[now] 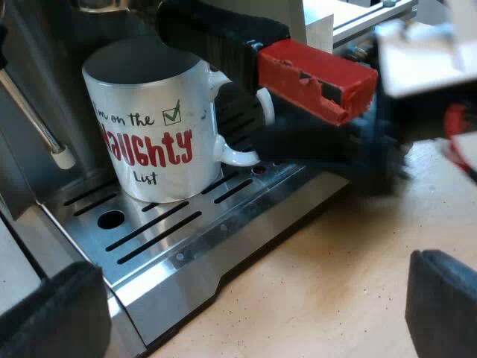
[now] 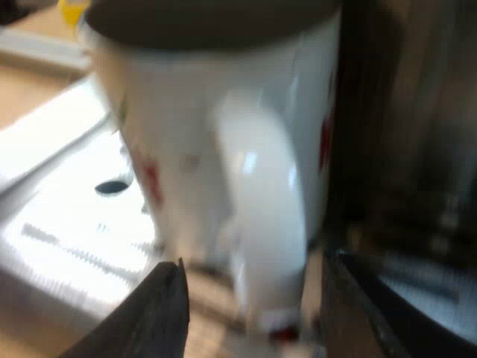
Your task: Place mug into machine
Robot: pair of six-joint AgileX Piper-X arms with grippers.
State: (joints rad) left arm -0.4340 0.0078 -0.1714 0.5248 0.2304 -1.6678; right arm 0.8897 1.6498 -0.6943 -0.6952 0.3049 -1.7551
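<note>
mug (image 1: 149,142) on drip tray (image 1: 171,239): rigid, fragile, slick; grip at handle (image 2: 268,209) | right gripper (image 2: 255,268) wide astride handle, likely not touching | left gripper (image 1: 246,298) wide, empty

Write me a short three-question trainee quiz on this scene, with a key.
1. True or false: the mug stands upright on the slotted drip tray.
2. What sits between the right gripper's fingers? A) the mug's handle B) a tamper C) a measuring glass
3. Fill in: the holder's handle, reaching out over the mug, ends in ____.
Key: 1 true; 2 A; 3 red.
</note>
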